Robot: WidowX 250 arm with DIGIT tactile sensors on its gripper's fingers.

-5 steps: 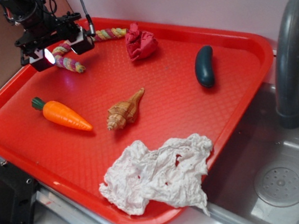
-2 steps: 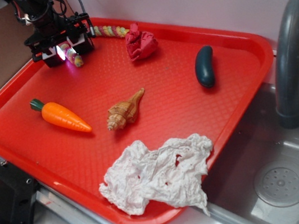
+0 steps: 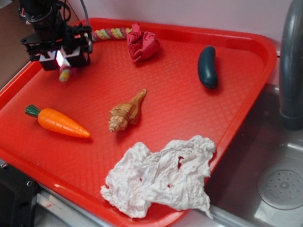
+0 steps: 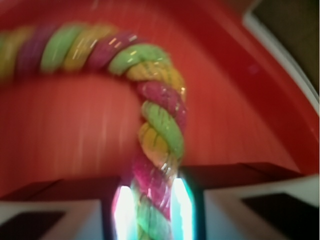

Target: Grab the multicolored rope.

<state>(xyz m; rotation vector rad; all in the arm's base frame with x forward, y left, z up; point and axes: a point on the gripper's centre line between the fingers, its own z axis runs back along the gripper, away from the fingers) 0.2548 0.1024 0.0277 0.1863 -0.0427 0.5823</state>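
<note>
One tool (image 3: 61,60) clamps the multicolored rope (image 4: 159,130) near the red tray's (image 3: 5,102) far-left rim.

In the exterior view the black claw (image 3: 61,57) covers the middle of the thick twisted rope striped pink, yellow, green and maroon (image 3: 105,34); only a short end below it and a stretch by the red plastic tray's (image 3: 241,99) far rim show. The arm is cut off by the top edge. The grey curved faucet (image 3: 294,50) runs off the right edge. The wrist view is blurred; there the rope (image 4: 160,130) leaves the frame at left and bottom.
</note>
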